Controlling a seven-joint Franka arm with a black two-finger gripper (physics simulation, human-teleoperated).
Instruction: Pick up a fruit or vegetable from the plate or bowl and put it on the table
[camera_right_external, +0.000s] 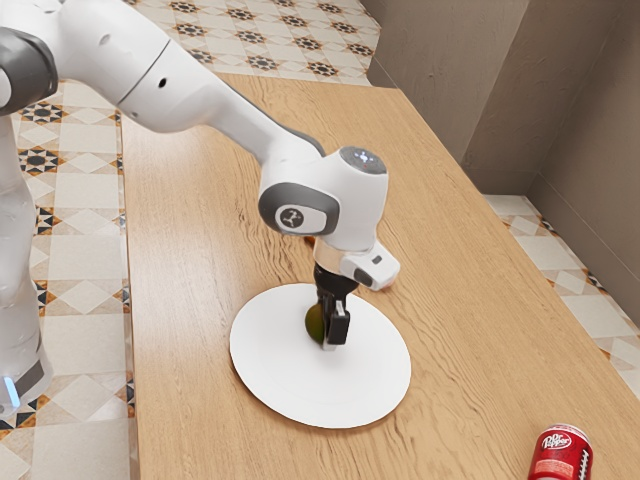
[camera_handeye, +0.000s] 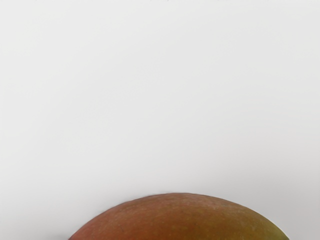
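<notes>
The black gripper points down over the white plate, low near its middle. A dark green fruit shows beside the gripper's fingers, on the side toward the exterior view's left, partly hidden by them. In the wrist view the fruit is reddish-brown turning green at one side, large and close under the hand, with the plate's white surface behind it. Whether both fingers touch the fruit is hidden.
A red soda can stands on the wooden table at the exterior view's lower right. Something small and dark is partly hidden behind the arm, beyond the plate.
</notes>
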